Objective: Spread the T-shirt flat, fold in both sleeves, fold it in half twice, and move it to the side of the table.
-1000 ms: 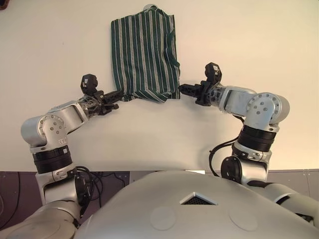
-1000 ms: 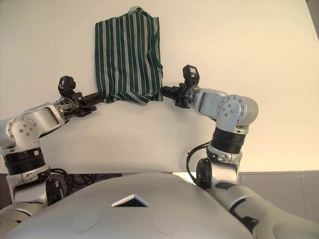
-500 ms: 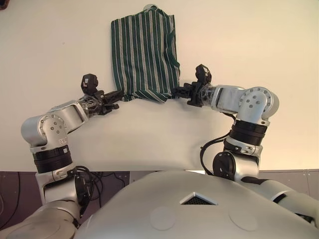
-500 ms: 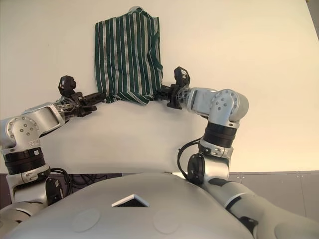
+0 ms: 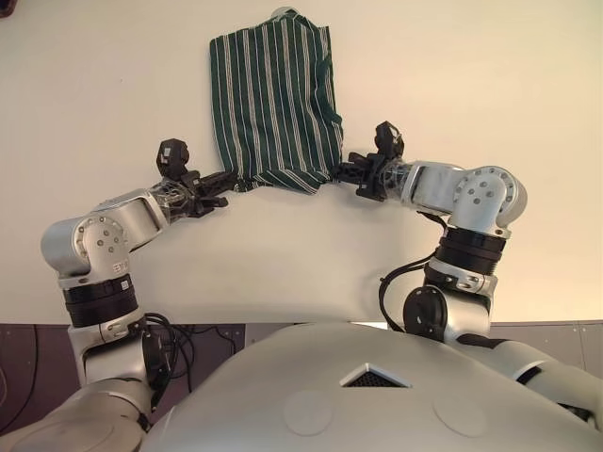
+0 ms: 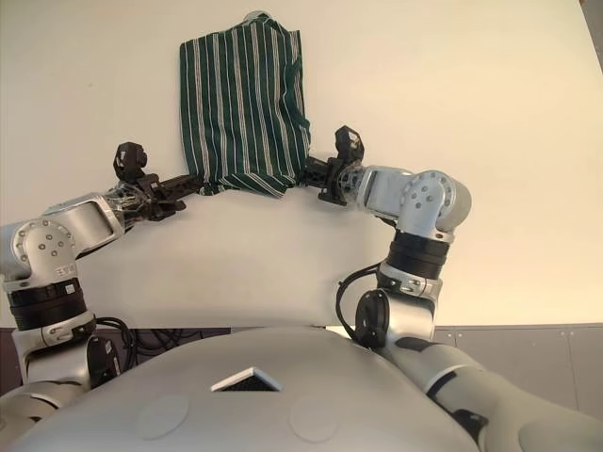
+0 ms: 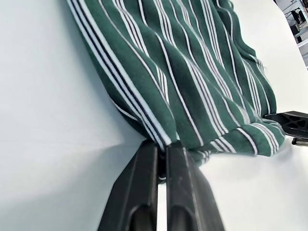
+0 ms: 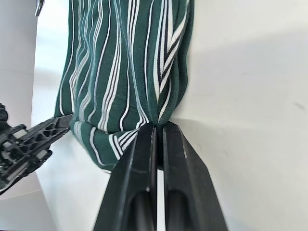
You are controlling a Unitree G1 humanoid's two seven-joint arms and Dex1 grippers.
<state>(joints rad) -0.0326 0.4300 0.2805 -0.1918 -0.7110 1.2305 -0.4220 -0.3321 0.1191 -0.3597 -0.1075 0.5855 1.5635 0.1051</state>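
The green T-shirt (image 5: 273, 99) with white stripes lies folded into a long band on the white table (image 5: 490, 75), its collar at the far end. My left gripper (image 5: 228, 177) is shut on the shirt's near left corner. My right gripper (image 5: 341, 170) is shut on its near right corner. In the left wrist view the two black fingers (image 7: 144, 192) pinch the hem of the T-shirt (image 7: 192, 82). The right wrist view shows that gripper's fingers (image 8: 144, 187) closed on the T-shirt (image 8: 120, 72) edge, and my left gripper (image 8: 62, 121) farther off.
Bare white tabletop extends to the left, right and near side of the shirt. The table's near edge (image 5: 283, 323) runs just in front of the arms. A small dark object (image 5: 8, 8) sits at the far left corner.
My right gripper has moved left to the shirt's near right corner and closed on it. The left gripper has kept its hold and barely moved.
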